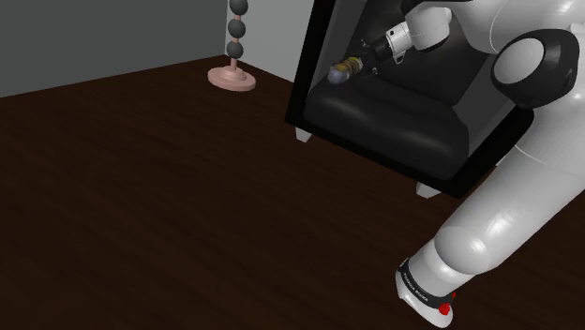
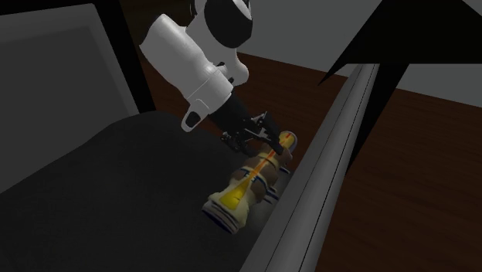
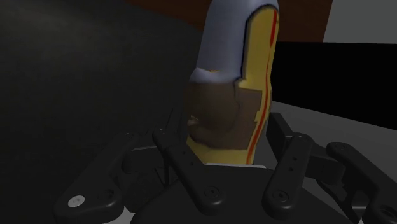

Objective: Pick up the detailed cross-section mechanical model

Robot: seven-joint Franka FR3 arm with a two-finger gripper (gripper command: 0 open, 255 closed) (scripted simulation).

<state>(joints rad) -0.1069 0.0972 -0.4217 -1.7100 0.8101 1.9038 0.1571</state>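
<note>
The cross-section mechanical model is a long rounded body, grey-blue outside, cut open to a yellow inside with red lines and a brown part near the gripper. My black gripper clasps its brown end, one finger on each side. In the second exterior view the model stretches away from the gripper along the chair's side rail, close over the dark seat. In the shoulder view the model sticks out from the gripper in front of the chair's back. I cannot tell whether it touches the seat.
A black armchair on short pale legs holds the scene, with its grey side rail right beside the model. A stand with a pink base and grey balls is on the dark wooden floor behind.
</note>
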